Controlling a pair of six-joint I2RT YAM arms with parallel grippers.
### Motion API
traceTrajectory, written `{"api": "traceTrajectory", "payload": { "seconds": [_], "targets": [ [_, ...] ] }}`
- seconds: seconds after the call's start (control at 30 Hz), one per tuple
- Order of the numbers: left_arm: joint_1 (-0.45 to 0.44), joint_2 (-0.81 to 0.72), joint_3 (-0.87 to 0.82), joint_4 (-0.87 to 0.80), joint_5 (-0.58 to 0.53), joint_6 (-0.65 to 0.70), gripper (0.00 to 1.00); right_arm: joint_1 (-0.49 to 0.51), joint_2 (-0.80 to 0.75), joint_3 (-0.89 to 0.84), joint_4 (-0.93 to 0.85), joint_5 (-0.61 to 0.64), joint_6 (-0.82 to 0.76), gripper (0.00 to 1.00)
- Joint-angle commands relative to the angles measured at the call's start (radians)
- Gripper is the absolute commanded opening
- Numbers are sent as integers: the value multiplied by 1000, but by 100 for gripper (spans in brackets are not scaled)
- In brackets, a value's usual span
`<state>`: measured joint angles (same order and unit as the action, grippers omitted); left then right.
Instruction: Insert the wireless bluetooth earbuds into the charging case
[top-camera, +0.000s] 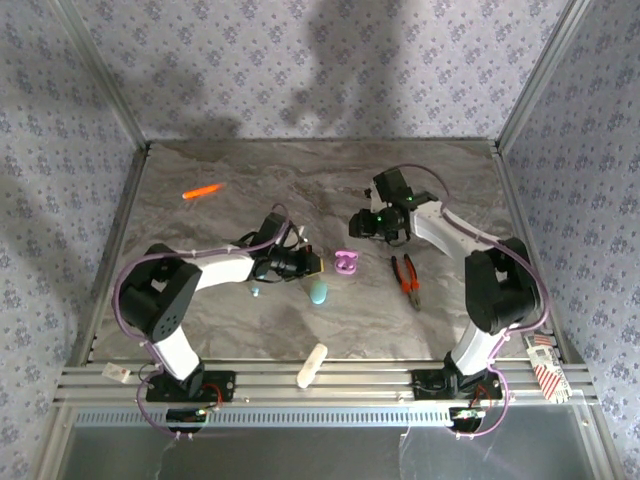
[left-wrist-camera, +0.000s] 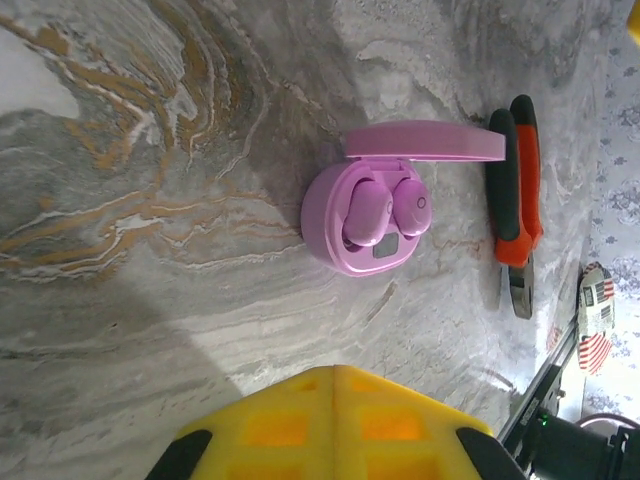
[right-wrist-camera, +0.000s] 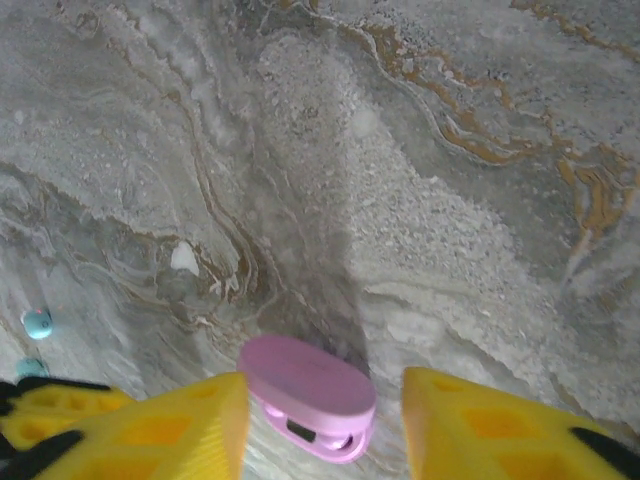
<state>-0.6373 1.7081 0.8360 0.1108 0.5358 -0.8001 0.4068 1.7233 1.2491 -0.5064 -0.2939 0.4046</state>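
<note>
two pink-lilac glossy earbuds (left-wrist-camera: 385, 210) seated in one open pink oval case (left-wrist-camera: 325, 235), two loose teal bead-like earbuds (right-wrist-camera: 37, 322) on marble table (left-wrist-camera: 150, 150), one teal oval case (top-camera: 318, 292), left gripper (left-wrist-camera: 335, 390) clenched on nothing, right gripper (right-wrist-camera: 325, 400) spread apart short of pink case, one red-handled pliers (left-wrist-camera: 518, 190) near lid, one orange marker at back left, bare marble elsewhere

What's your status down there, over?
Left jaws shut, empty. Right jaws open near the pink case. Both pink earbuds seated inside, lid up. Teal earbuds loose on table; pliers beside case.
</note>
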Motion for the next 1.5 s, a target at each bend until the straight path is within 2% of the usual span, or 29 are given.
{"api": "traceTrajectory", "payload": {
  "seconds": [0.0, 0.07, 0.17, 0.27, 0.8, 1.47],
  "targets": [
    [-10, 27, 40, 1, 15, 15, 0, -3, 49, 61, -57, -19, -29, 34],
    [-15, 38, 49, 0, 13, 15, 0, -1, 76, 80, -62, -23, -32, 24],
    [-21, 57, 57, -1, 15, 17, 0, 5, 120, 111, -83, -24, -41, 14],
    [-24, 78, 58, 10, 15, 13, 0, 16, 163, 136, -90, -25, -50, 8],
    [-30, 183, 134, 36, 24, 4, 0, 56, 233, 132, -122, -11, -52, 8],
    [-50, 213, 169, 35, 21, -6, 0, 83, 151, 56, -115, 1, -46, 8]
  ]
}}
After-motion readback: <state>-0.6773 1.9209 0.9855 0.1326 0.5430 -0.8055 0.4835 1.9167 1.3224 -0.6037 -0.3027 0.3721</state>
